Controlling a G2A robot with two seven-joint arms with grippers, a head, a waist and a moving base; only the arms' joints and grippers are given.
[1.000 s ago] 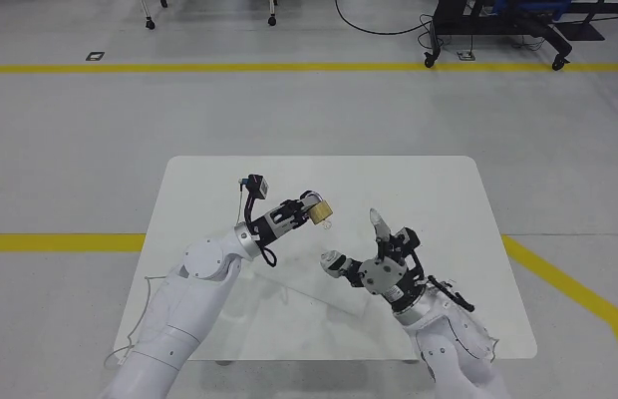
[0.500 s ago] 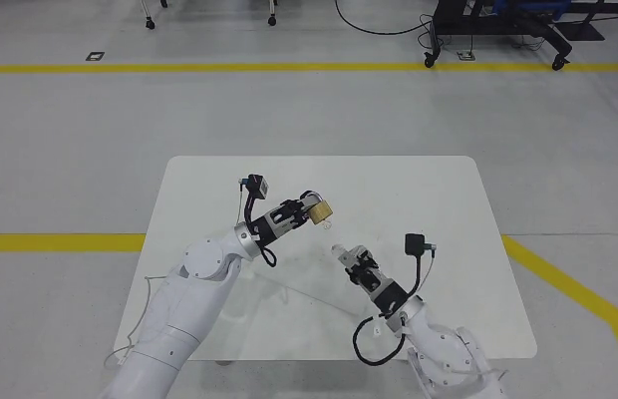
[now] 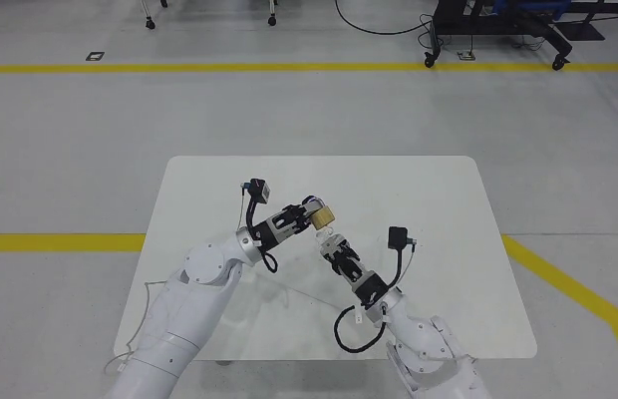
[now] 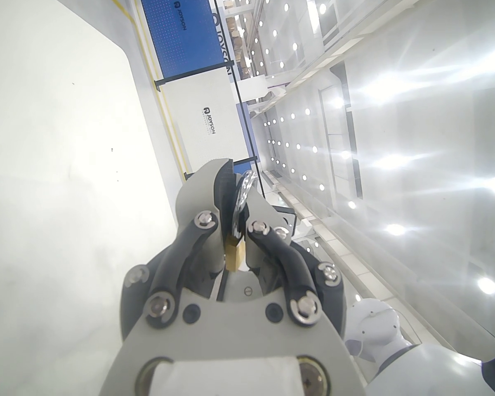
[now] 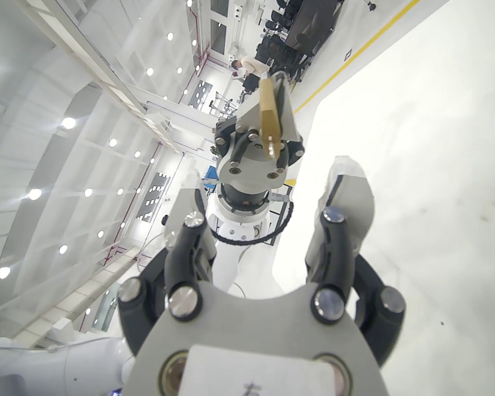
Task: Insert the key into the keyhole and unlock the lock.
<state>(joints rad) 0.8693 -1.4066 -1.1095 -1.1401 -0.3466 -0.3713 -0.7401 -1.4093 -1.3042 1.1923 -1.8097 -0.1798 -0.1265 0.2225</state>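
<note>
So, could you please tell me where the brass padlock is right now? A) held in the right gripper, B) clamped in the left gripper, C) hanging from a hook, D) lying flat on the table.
B: the left gripper is shut on the padlock, while the right gripper is open and apart from it.

I have the lock, a small brass padlock, clamped between the fingers of my left gripper. It lies lengthwise along them, thin edge toward my right wrist. Its silver shackle shows as a loop between the fingers. A small stub juts from the body's palm-side end (what it is, I cannot tell).
</note>
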